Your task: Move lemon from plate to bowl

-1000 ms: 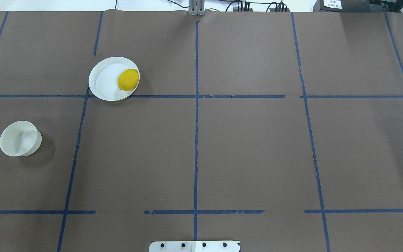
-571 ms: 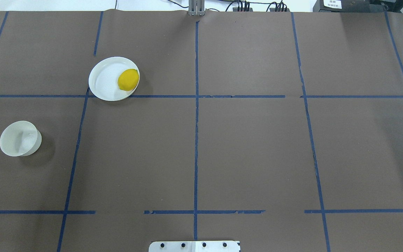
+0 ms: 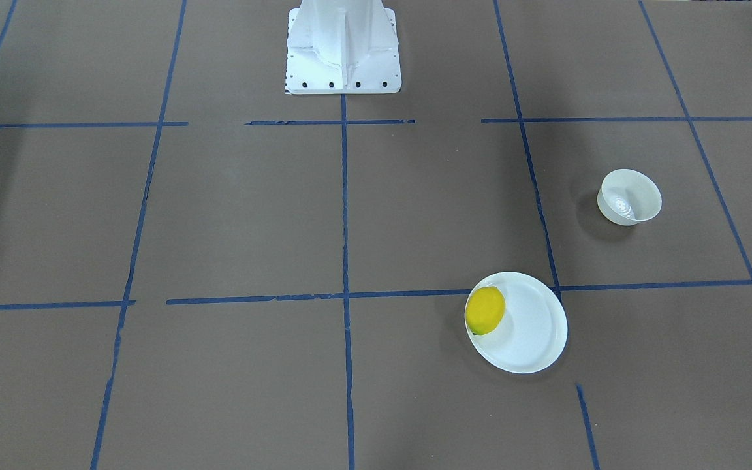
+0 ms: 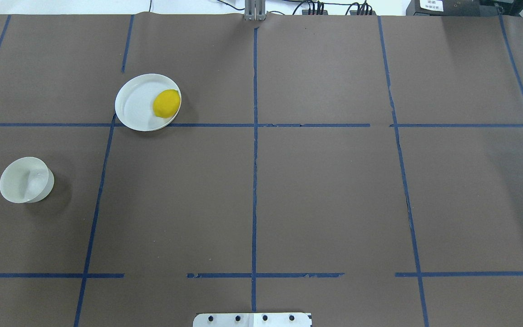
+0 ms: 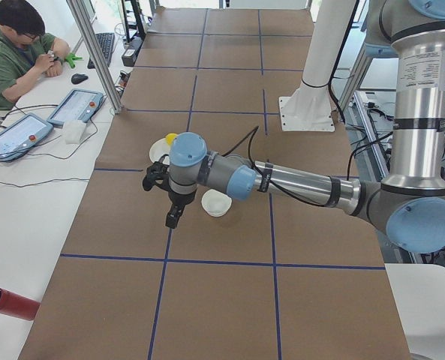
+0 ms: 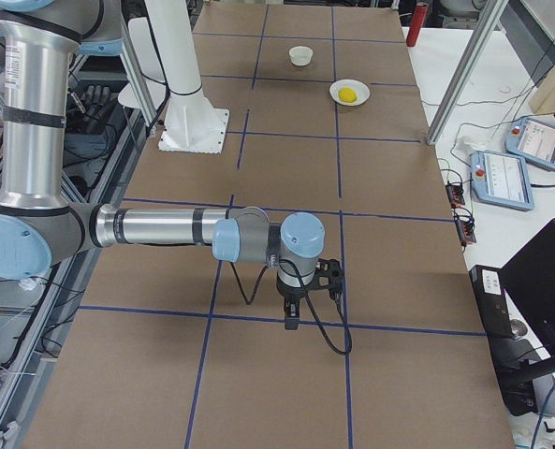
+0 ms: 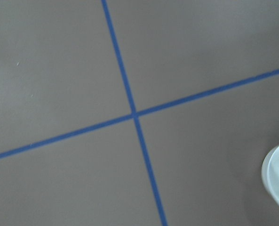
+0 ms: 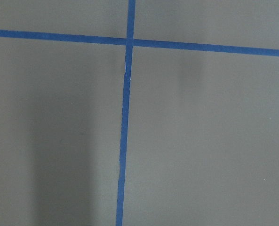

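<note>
1. Left tool [image 5: 171, 219] hangs above the table [image 4: 334, 204] near the bowl [image 4: 26, 180]. Right tool [image 6: 291, 323] hangs above a tape crossing. Whether either is apart or together cannot be told.
2. Table: brown covering with a blue tape grid [image 4: 254, 181]. An operator [image 5: 16, 52] sits at a side desk.
3. Lemon [image 4: 166, 103] lies on the plate [image 4: 134, 104] against its right rim, well apart from the bowl. Long axis diagonal, greenish tip pointing away from the robot and rightward.

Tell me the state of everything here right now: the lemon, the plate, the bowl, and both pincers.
lemon: lying on the plate, near its rim, nothing touching it.
plate: flat on the table, holding the lemon.
bowl: upright, empty, apart from the plate.
left pincer: above the table near the bowl; cannot tell if open or shut.
right pincer: above the table, far from both dishes; cannot tell if open or shut.
</note>
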